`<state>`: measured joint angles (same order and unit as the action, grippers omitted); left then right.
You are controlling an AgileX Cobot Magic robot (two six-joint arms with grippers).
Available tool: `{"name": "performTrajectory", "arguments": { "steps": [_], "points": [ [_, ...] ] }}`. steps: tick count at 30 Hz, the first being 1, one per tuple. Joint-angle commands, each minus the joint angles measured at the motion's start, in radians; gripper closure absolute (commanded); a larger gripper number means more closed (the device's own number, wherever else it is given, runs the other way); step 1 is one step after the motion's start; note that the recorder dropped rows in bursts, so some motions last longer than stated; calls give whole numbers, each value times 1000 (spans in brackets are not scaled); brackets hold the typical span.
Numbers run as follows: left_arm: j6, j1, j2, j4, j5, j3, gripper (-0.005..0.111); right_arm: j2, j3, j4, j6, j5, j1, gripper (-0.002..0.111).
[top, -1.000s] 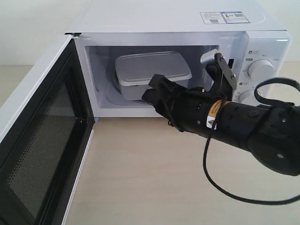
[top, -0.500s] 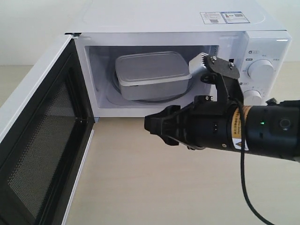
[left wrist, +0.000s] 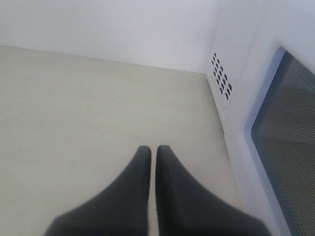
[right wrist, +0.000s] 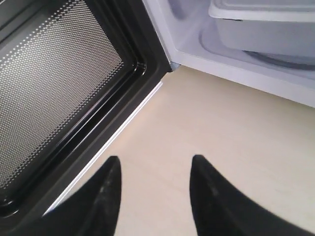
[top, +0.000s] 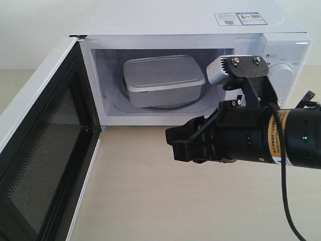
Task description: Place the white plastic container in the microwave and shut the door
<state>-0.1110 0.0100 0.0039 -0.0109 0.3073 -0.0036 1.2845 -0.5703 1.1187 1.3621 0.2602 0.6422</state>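
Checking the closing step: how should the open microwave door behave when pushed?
The door looks rigid and framed, so it likely swings on its hinge rather than flexing. The microwave is broad and boxy, so it probably won't tip.

The right arm is a matte black cylinder with a yellow label band and a green light, both below the silver camera. Two screws fix the camera's black bracket; a black cable hangs below the camera. The right gripper has black, tapered fingers.
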Motion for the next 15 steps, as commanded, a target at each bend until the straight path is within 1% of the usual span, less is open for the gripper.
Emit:
{"name": "performTrajectory", "arguments": {
  "steps": [1, 5, 6, 9, 11, 12, 15],
  "points": [
    [-9, -9, -4, 1, -1, 4, 102, -9, 3, 111, 140, 19, 69, 79],
    [-9, -9, -4, 1, -1, 4, 102, -16, 3, 226, 259, 65, 146, 104],
    [-9, -9, -4, 1, -1, 4, 102, -24, 3, 236, 276, 69, 163, 108],
    [-9, -9, -4, 1, -1, 4, 102, -42, 3, 226, 285, 27, 187, 108],
    [-9, -9, -4, 1, -1, 4, 102, -46, 3, 235, 202, -91, 195, 108],
    [-9, -9, -4, 1, -1, 4, 102, -40, 1, 224, 105, -206, 195, 108],
    [-9, -9, -4, 1, -1, 4, 102, -5, -19, 228, 38, -309, 195, 108]
  ]
}}
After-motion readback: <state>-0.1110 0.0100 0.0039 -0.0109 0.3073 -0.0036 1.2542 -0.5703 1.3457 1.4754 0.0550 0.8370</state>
